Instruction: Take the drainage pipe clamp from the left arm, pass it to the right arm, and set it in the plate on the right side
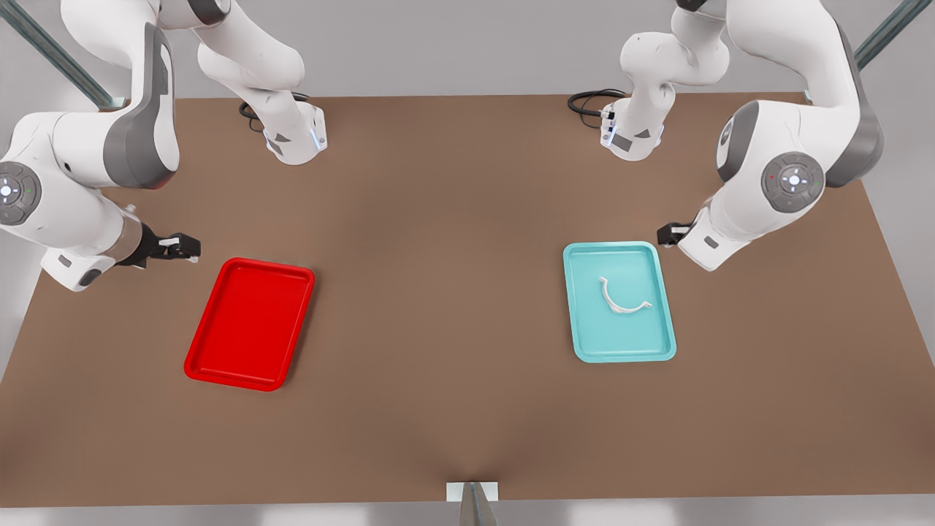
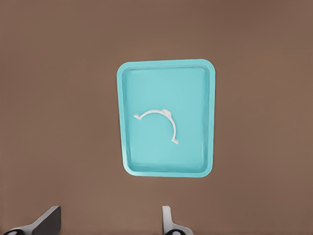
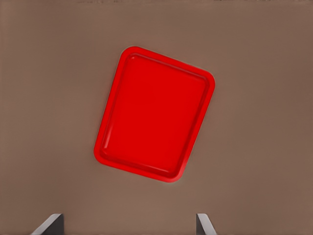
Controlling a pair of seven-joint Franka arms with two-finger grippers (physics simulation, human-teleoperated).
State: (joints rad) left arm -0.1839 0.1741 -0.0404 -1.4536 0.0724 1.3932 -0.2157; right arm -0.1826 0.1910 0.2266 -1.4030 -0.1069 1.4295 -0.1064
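The drainage pipe clamp (image 1: 612, 305), a thin white half-ring, lies flat inside a teal tray (image 1: 635, 343) on the front view's right. My left gripper (image 1: 666, 234) hovers just beyond that tray's far right corner, open and empty. The left wrist view looks down on the clamp (image 2: 156, 111) in the teal tray (image 2: 146, 156), well ahead of the left gripper (image 2: 108, 223). The plate (image 1: 248, 321), a glossy red tray, sits bare on the front view's left. My right gripper (image 1: 186, 247) waits open beside its far left corner. The right wrist view has the plate (image 3: 151, 117) ahead of the right gripper (image 3: 128, 224).
Both trays rest on a brown table (image 1: 453, 292) with wide bare room between them. The two arm bases (image 1: 296, 139) and black cables (image 1: 592, 98) stand at the back edge. A small metal bracket (image 1: 472, 493) sits at the middle of the front edge.
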